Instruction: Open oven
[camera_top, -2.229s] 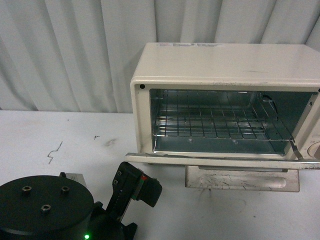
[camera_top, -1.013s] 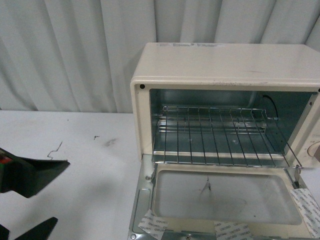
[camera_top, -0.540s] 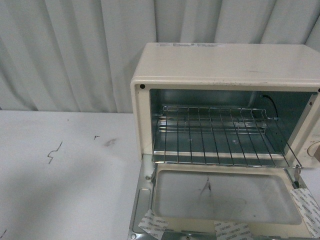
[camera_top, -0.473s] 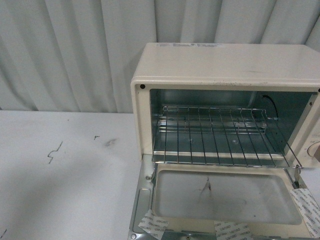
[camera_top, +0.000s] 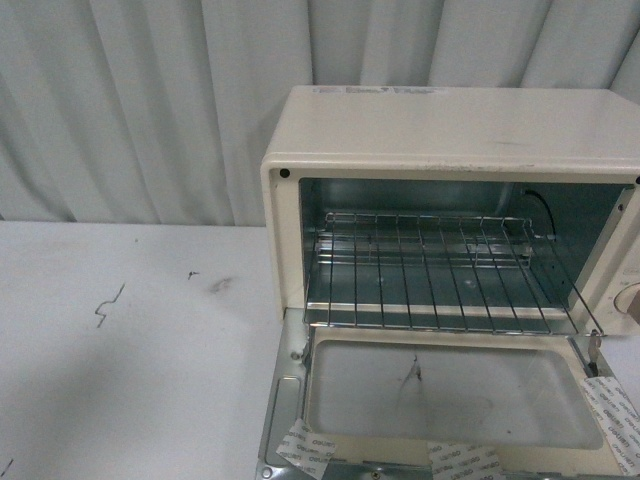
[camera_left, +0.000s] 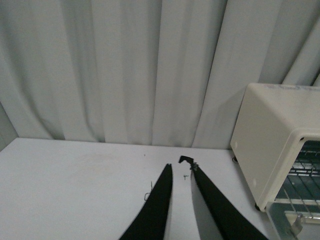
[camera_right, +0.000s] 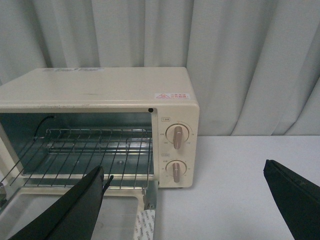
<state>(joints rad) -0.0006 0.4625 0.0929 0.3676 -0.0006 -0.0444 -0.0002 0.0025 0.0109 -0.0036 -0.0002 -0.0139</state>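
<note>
The left hand holds nothing. Its two dark fingers stand a narrow gap apart and point out over bare desk. The right hand is spread wide and also empty, with one finger at each side of its wrist view. Neither hand shows in the front view.

The right hand faces the oven's right end, so the control panel and part of the mouth lie toward its left finger. The left hand sees only a side wall and one front corner of the oven, off to the side and well apart from its tips. I judge the right arm to be the nearer and better aligned.

In the front view the oven fills the upper right of the frame, with its long axis running across the picture. Its door is folded flat at the lower right, hinged along the lower front edge, with its free edge reaching toward the bottom of the frame. The opening looks finished. Any coming move should keep clear of that lowered door.

Count:
- one oven
- one door
- one wire rack inside
- two knobs, one above the other
- three strips of tape on the door's edges
- two hands

A pleated curtain hangs behind.
</note>
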